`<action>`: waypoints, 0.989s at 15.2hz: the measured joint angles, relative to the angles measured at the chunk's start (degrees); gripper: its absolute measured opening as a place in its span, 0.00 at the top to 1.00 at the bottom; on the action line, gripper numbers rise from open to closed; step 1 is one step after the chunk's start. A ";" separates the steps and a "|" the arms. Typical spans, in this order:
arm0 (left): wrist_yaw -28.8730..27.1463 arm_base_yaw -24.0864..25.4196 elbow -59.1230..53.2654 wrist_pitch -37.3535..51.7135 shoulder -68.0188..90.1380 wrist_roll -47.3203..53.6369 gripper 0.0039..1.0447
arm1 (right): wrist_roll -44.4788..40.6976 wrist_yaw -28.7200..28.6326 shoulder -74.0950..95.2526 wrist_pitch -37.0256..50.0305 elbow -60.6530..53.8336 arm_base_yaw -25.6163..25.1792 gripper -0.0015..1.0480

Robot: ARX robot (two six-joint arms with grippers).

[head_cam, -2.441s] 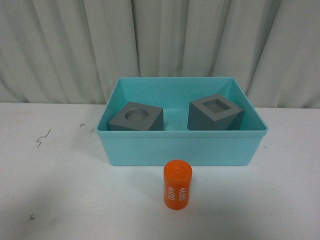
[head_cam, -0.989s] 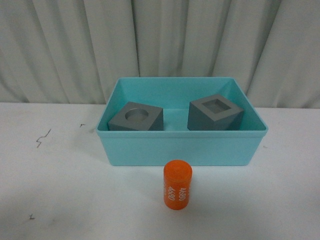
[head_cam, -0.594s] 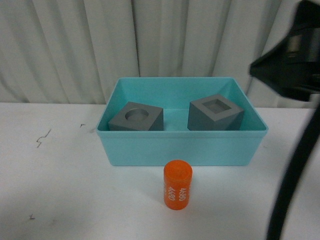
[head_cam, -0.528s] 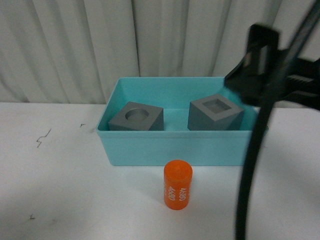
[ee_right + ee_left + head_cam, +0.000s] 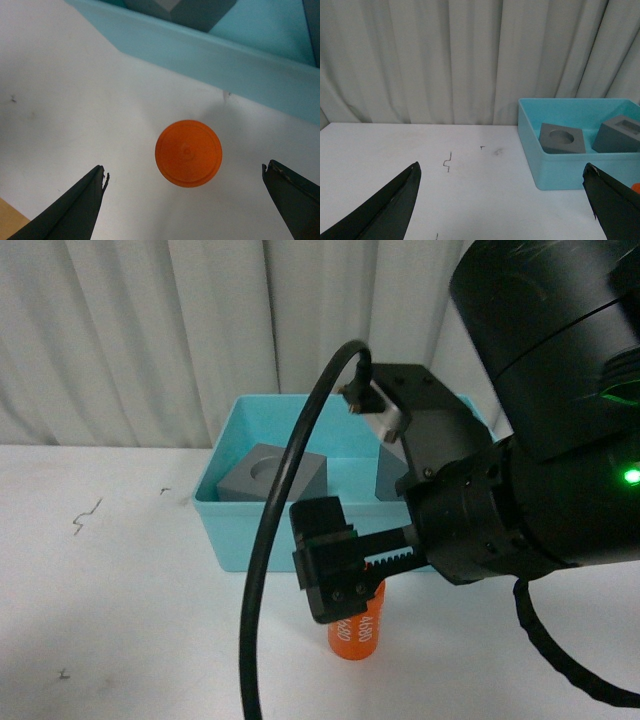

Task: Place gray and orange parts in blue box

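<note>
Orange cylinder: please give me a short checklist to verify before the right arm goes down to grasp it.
1. Orange cylinder stands upright on the table: ok.
2. Right gripper jaws open wider than the cylinder: ok.
3. Cylinder centred between the jaws: ok, roughly.
4. Jaws low enough around the cylinder to close: cannot tell.
5. Blue box has free floor between the gray cubes: ok.
6. Left gripper open and away from the cylinder: ok.

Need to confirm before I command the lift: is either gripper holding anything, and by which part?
Nothing is held. The right gripper is open above the orange cylinder, fingers clear of it. The left gripper is open over bare table.
</note>
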 joint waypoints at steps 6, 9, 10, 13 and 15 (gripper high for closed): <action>-0.02 0.00 0.00 0.00 0.00 0.00 0.06 | -1.66 0.07 4.28 -5.44 4.92 0.28 0.06; -0.02 0.00 0.00 0.00 0.00 0.00 0.06 | -2.08 -0.20 7.23 -7.26 7.74 0.28 0.06; -0.02 0.00 0.00 0.00 0.00 0.00 0.06 | -2.08 -1.11 8.70 -8.00 9.27 0.28 0.06; -0.02 0.00 0.00 0.00 0.00 0.00 0.06 | -2.16 -1.92 10.91 -7.80 10.14 0.26 0.06; -0.02 0.00 0.00 0.00 -0.02 0.00 0.06 | -2.16 -2.16 11.96 -7.26 10.16 0.24 0.06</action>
